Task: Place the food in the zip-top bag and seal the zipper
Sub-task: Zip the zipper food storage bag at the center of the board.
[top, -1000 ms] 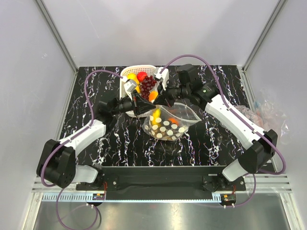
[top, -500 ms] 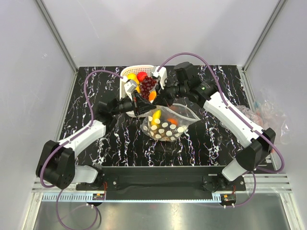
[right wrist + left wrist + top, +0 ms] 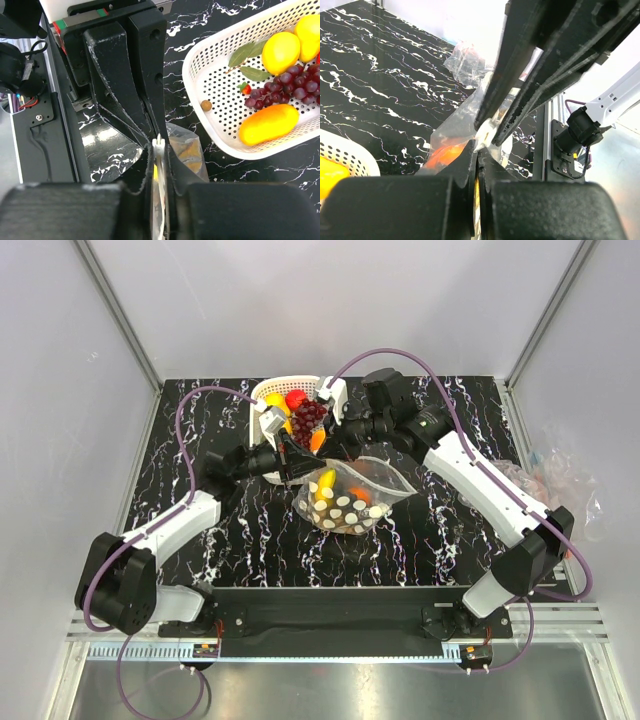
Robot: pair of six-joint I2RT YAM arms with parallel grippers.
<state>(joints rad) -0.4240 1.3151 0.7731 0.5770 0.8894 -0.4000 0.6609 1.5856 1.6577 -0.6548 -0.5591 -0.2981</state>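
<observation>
**Both hands meet on the rim of the zip-top bag, with fruit in the bag and in the basket**

From the overhead camera I see a black, white-veined counter point(image 3: 440, 530). The zip-top bag point(image 3: 350, 502) lies at the centre of the frame. It is clear plastic printed with white dots. A yellow piece point(image 3: 325, 480) and an orange piece point(image 3: 360, 492) of the food show through it.

Just above the bag, in the upper middle of the frame, stands a white lattice basket point(image 3: 262, 390). It holds more food: a lemon point(image 3: 275, 400), a red strawberry point(image 3: 296, 398) and dark purple grapes point(image 3: 305, 418). An orange-yellow fruit point(image 3: 269, 124) lies against the basket's near wall.

My left hand point(image 3: 290, 462) reaches in from the left to the bag's upper left corner. It is closed tight on the white zipper strip point(image 3: 485, 135) at the bag's rim. My right hand point(image 3: 325, 447) comes in from the upper right and meets it tip to tip at the same corner.

In the right wrist view, my right hand's fingers stand narrow with the zipper strip between them. I cannot tell whether they press on it.
</observation>
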